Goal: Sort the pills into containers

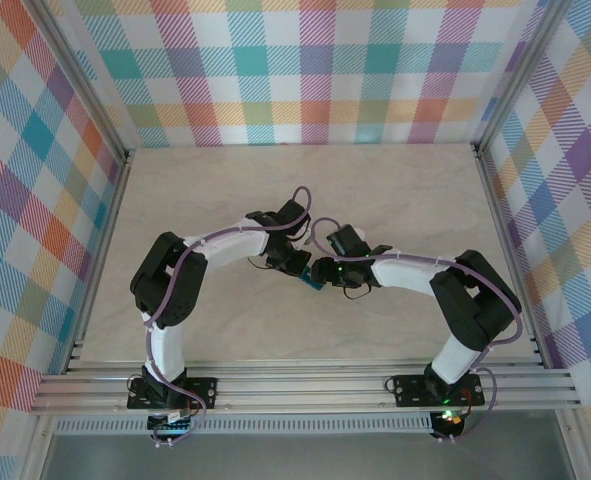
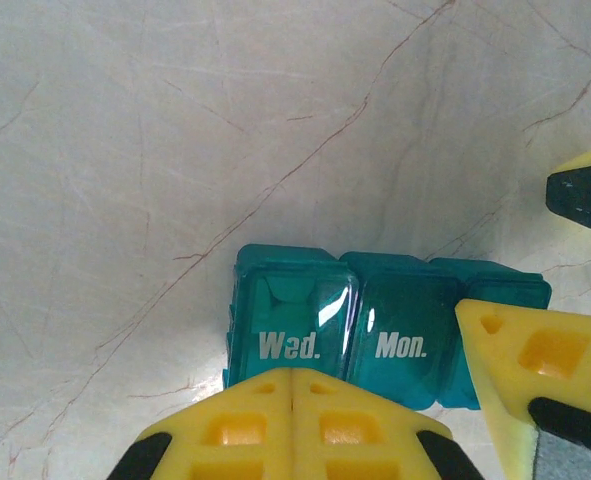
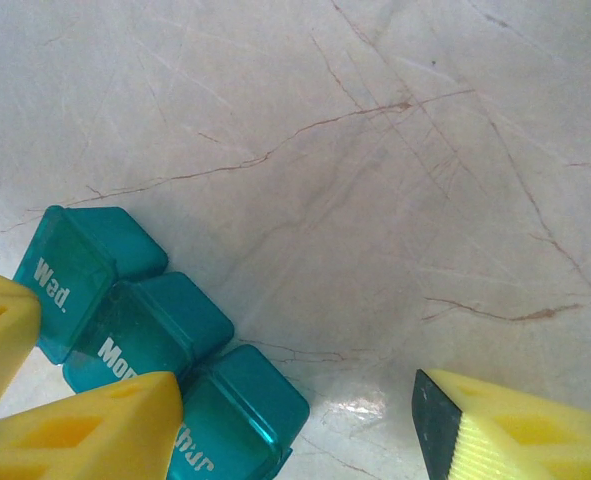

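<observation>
Teal pill box (image 2: 375, 330) sits mid-worktop (image 2: 175, 120) btwn both arms, its 3 lids (Wed., Mon., third label partly hidden) all looking shut. Contents are hard to read thru the tinted plastic, tho Wed. looks empty, so I'd judge nothing's sorted yet, w/ lid opening and pill loading left. Closed left pincer (image 2: 292, 390) holds nothing, tips at Wed. end; right pincer (image 3: 293, 392) is part open, empty, one finger by third compartment, other over bare worktop.

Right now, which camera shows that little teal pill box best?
The left wrist view: the pill box sits close, lids face-on, "Wed." and "Mon." readable. Right wrist shows the pill box slanted and partly covered; from the top it is a teal speck.
</observation>
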`<act>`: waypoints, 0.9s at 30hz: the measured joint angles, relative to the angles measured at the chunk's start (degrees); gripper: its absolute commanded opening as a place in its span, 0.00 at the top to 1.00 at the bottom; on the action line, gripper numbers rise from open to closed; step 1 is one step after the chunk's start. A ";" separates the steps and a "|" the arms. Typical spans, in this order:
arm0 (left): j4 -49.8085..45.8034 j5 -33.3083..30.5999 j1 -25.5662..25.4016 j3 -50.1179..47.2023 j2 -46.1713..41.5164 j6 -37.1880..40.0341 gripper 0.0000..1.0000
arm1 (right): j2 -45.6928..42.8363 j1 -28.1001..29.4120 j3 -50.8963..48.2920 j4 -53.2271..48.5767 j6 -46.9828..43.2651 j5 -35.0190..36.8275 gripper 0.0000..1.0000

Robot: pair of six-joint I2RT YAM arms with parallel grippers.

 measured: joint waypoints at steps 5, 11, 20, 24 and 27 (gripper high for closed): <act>0.70 -0.02 0.00 -0.44 -0.04 0.00 1.00 | -0.02 -0.02 -0.26 0.46 0.17 -0.13 0.36; 1.38 -0.07 0.00 -1.11 -0.37 0.00 1.00 | 0.00 -0.07 -0.33 0.59 0.17 -0.37 0.36; 1.11 -0.44 0.00 -0.63 -0.55 -0.17 0.88 | -0.13 -0.28 0.31 -0.66 0.11 -1.07 0.35; 1.51 -1.57 0.00 -0.35 -1.42 -1.03 0.69 | -1.09 -0.50 0.83 -4.11 -0.13 -1.99 0.33; 2.62 -2.93 0.09 -0.15 -4.52 -1.92 0.50 | -3.48 -0.92 1.25 -8.17 -0.50 -2.69 0.31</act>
